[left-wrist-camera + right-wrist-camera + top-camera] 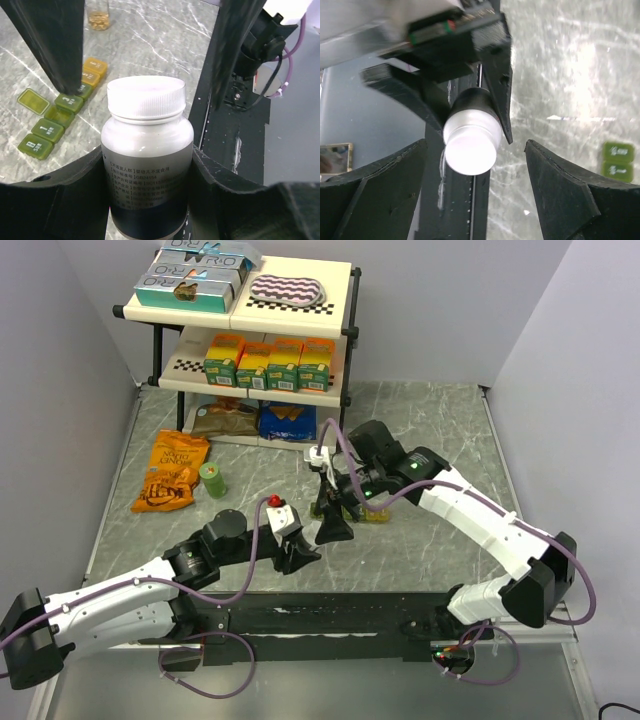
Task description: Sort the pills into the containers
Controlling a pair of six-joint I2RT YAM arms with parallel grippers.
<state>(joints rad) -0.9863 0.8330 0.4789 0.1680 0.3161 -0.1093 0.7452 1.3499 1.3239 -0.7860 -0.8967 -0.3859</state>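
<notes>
- At the near middle of the surface (430, 540), the left arm reaches forward from its base, low and almost flat, with its wrist turned towards the centre.
- Left gripper (147, 155) is clamped on an upright pill bottle (147, 145): its two fingers (65, 195) press against the bottle's sides below the white ribbed screw cap (146, 97), which is on.
- From the far right, the right arm arches up and over, elbow high, and bends down at the wrist so its gripper points at the bottle from above.
- Right gripper (475, 145) is spread wide. Its fingers (560, 190) stand on either side of the cap without touching it, with clear gaps on both sides.
- On the surface beyond and to the left of the bottle in the left wrist view lie the containers (70, 102), a diagonal strip shading from green to yellow. One compartment has its lid flipped out sideways.
- Seen from overhead, the strip (375, 515) lies just right of the right gripper, partly under that arm's wrist and apart from both grippers.
</notes>
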